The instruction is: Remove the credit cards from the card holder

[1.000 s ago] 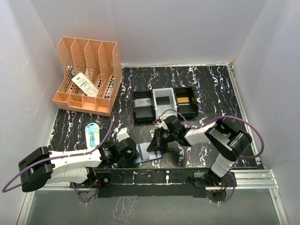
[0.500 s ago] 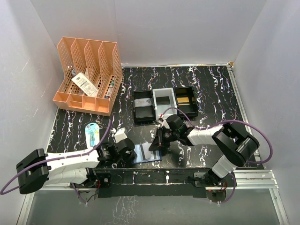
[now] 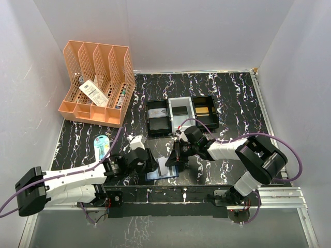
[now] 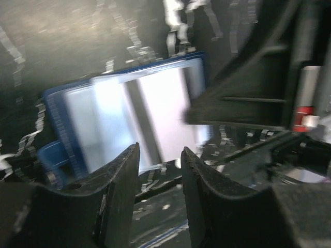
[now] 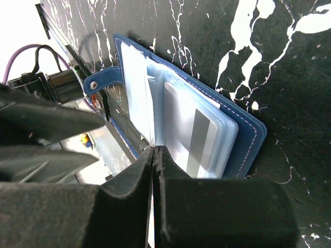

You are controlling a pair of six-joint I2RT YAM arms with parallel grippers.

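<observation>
Small navy-blue bifold card holder [image 3: 163,170] lying open on black white-veined tabletop [image 3: 232,98], near front edge, between both arms. Clear plastic sleeves [image 5: 137,93] showing inside; greyish credit card [image 5: 178,121] with darker stripe sitting in top sleeve. Right gripper [image 3: 172,158] standing over holder, jaws pressing together, tips meeting sleeve edge; pinch on sleeve not determinable. Left gripper [image 3: 150,161] hovering just beside holder's left edge, jaws narrowly apart, holding nothing.
</observation>
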